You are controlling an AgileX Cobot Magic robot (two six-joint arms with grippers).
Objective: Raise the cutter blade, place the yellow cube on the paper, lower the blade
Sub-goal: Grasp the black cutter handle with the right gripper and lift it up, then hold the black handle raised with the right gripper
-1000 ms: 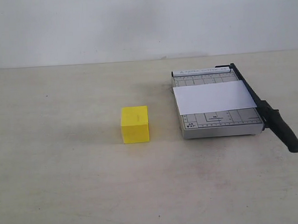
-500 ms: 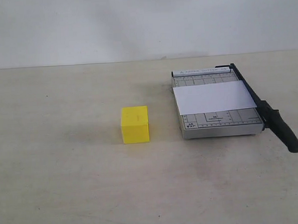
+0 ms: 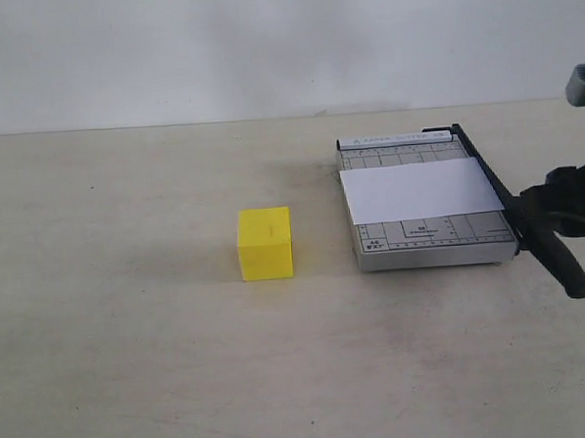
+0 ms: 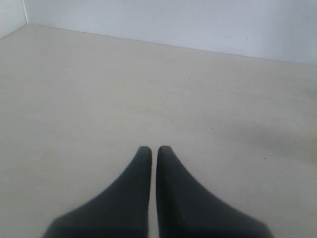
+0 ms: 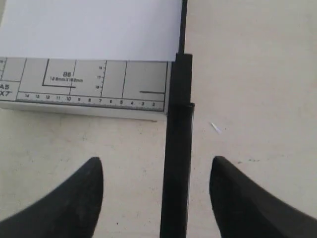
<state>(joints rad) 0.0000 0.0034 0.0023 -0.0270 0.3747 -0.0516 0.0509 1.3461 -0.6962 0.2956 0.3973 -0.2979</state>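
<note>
My right gripper [image 5: 157, 163] is spread wide, one finger on each side of the cutter blade [image 5: 177, 148] handle, gripping nothing. The blade lies down along the trimmer base [image 3: 431, 243], its handle jutting out at the base's 4 o'clock corner. The left gripper [image 4: 154, 148] is pinched nearly closed and empty, over bare table.

The paper [image 3: 419, 190] lies across the base, and the yellow cube [image 3: 264, 243] sits on the table at the trimmer's 9 o'clock, apart from it.

My worry is the grip. If I close off-centre, the smooth handle may slip out as I lift. The trimmer looks light, so a sticky hinge could drag the whole base up and shift the paper.

The table [image 3: 133, 365] is pale, matte and faintly scuffed. A plain white wall [image 3: 264, 44] stands at 12 o'clock.
</note>
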